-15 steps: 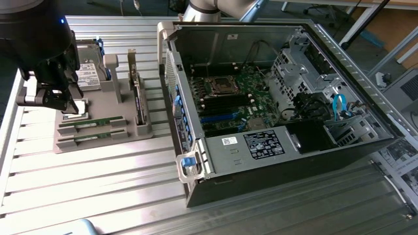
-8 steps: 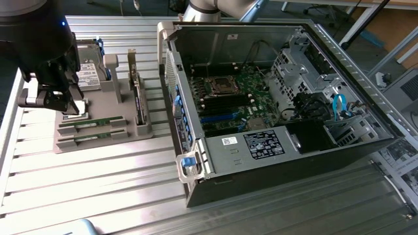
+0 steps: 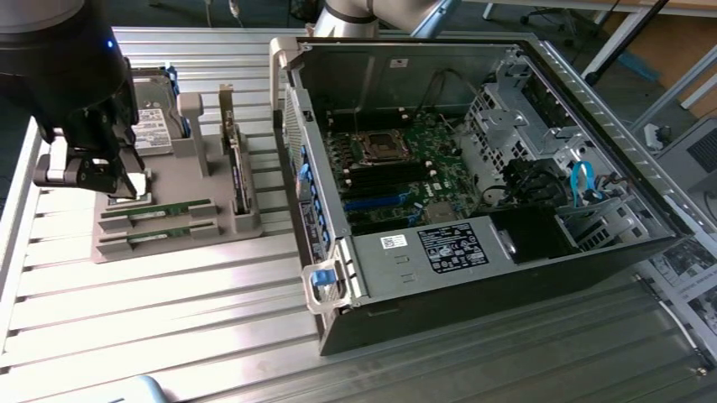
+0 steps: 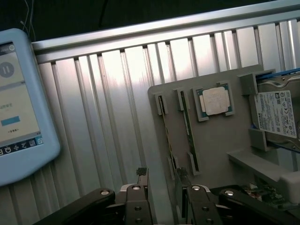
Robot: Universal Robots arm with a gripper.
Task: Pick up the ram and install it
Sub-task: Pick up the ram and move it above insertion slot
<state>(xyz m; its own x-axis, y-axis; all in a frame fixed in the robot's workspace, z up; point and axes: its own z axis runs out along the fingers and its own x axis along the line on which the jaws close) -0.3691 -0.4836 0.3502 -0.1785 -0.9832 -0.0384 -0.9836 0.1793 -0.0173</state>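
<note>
Here, hand (image 4: 162, 174) part open, empty

A ribbed table of long silver aluminium slats (image 3: 168, 319) carries everything. Its grooves run across the exterior view and bright light glares off the near slats. On the exterior view's left, a flat grey plastic holder plate with raised slots and posts (image 3: 180, 189) rests directly on the slats. Just beside it, towards the exterior view's right, a large black and silver computer case (image 3: 448, 311) lies on its side with its open face up. A light-blue, round-cornered tablet with a lit screen (image 4: 18, 108) also lies flat on the slats, with bare ribs between it and the holder plate.
</note>
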